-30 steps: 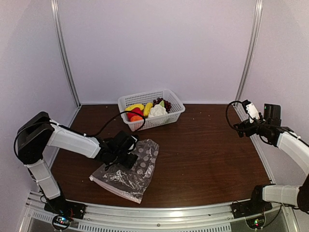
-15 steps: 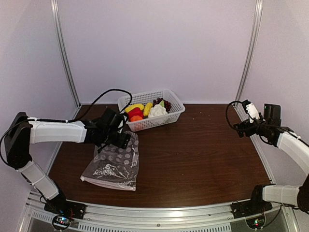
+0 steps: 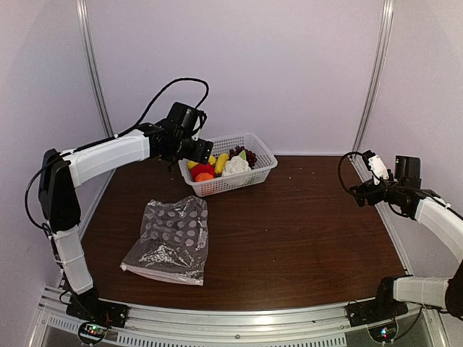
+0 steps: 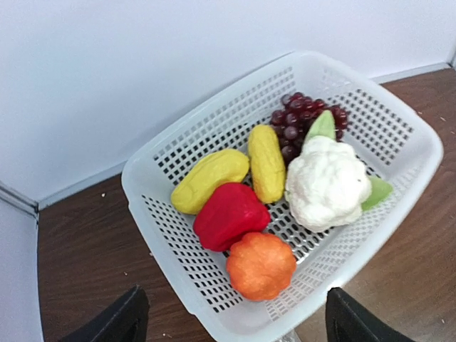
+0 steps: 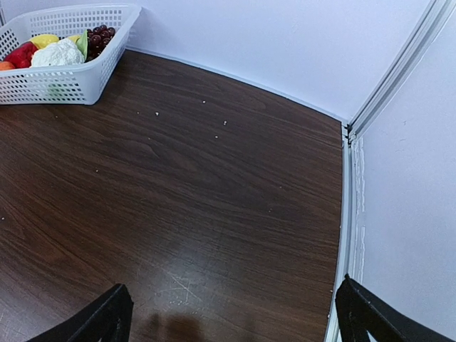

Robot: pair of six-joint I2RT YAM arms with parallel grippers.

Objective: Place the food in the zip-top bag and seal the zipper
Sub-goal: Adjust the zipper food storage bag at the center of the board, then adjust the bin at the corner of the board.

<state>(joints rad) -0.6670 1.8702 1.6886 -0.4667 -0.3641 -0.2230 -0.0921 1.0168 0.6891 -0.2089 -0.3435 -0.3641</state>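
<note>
Swung the left end effector point(image 3: 202, 150) up off the clear polka-dotted plastic zip-top bag point(image 3: 170, 238) to over the left rim of the white perforated plastic basket point(image 3: 239, 181), jaws wide, empty. Leaves dark wooden surface point(image 3: 304, 231) open at centre and right. Shows bag flat near front-left edge, apart from basket; plastic toy food point(image 4: 231, 214) inside basket. Holds right end effector point(image 3: 358, 191) wide, empty, by right edge.

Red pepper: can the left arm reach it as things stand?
Probably yes. The left gripper hovers open above the basket, and the red pepper lies uncovered on top, though yellow pieces and the orange fruit crowd its sides.
</note>
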